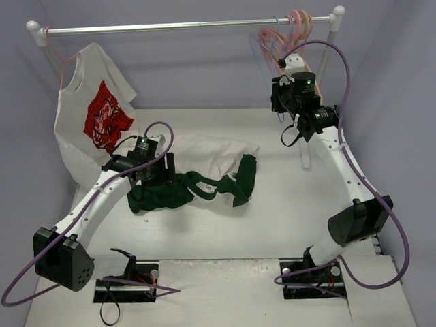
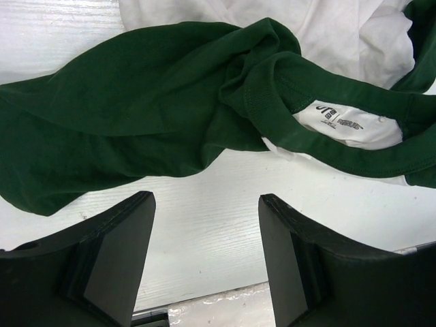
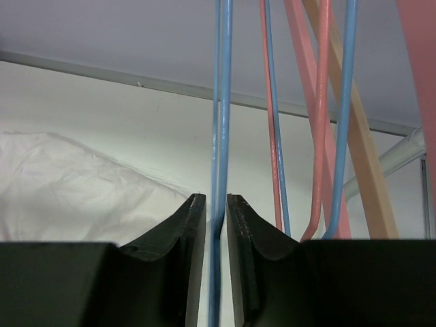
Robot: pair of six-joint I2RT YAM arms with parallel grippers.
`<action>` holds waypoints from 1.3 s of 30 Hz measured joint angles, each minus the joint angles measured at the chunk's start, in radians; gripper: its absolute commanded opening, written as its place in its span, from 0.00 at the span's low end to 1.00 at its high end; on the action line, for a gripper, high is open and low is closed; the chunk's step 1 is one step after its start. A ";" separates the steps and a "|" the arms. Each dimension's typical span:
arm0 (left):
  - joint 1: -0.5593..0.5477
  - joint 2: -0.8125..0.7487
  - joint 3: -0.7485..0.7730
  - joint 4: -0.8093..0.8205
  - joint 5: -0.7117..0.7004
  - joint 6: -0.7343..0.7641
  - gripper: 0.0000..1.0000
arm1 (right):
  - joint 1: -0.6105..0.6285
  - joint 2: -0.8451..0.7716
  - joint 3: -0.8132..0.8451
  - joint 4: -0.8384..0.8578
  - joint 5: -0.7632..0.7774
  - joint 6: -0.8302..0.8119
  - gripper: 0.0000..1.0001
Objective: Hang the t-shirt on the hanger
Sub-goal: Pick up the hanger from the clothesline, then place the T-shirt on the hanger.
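Observation:
The t-shirt (image 1: 211, 163), white with dark green sleeves and collar, lies crumpled on the table in the middle. My left gripper (image 1: 161, 176) is open and empty, low over the table just in front of a green sleeve (image 2: 129, 102). Its jaws (image 2: 206, 204) stand wide apart above bare table, and the collar with its label (image 2: 340, 122) lies to the right. My right gripper (image 1: 280, 102) is raised at the rack's right end. In the right wrist view it (image 3: 216, 204) is shut on the light-blue wire hanger (image 3: 222, 95), which runs up between its jaws.
A white shirt with a red graphic (image 1: 95, 116) hangs on a pink hanger at the left end of the rail (image 1: 184, 26). Pink and peach hangers (image 1: 296, 27) hang bunched at the right end, close beside my right gripper, with another blue wire (image 3: 349, 102). The rack post (image 1: 325, 61) stands behind.

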 measured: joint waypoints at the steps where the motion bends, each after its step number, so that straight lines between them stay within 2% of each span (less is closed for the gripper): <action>1: 0.000 0.000 0.000 0.000 0.001 0.000 0.62 | 0.000 0.000 -0.001 0.002 0.000 0.001 0.16; 2: 0.000 0.000 0.000 0.000 0.002 0.001 0.62 | 0.000 0.000 -0.002 0.006 0.000 0.002 0.07; 4: 0.000 0.000 0.000 0.000 0.004 0.002 0.62 | 0.000 0.000 -0.002 0.017 0.000 0.000 0.00; 14: 0.000 0.001 0.000 -0.001 0.011 0.002 0.62 | 0.006 -0.018 0.012 0.072 -0.035 -0.018 0.00; 21: 0.000 0.009 0.002 -0.004 0.015 0.001 0.62 | 0.014 -0.155 -0.005 0.058 -0.153 -0.048 0.00; 32: -0.021 0.113 0.002 0.049 0.082 -0.032 0.60 | 0.022 -0.491 -0.377 -0.147 -0.354 -0.119 0.00; 39: -0.034 0.233 0.045 0.095 0.099 -0.103 0.60 | 0.022 -0.610 -0.491 -0.229 -0.393 -0.116 0.00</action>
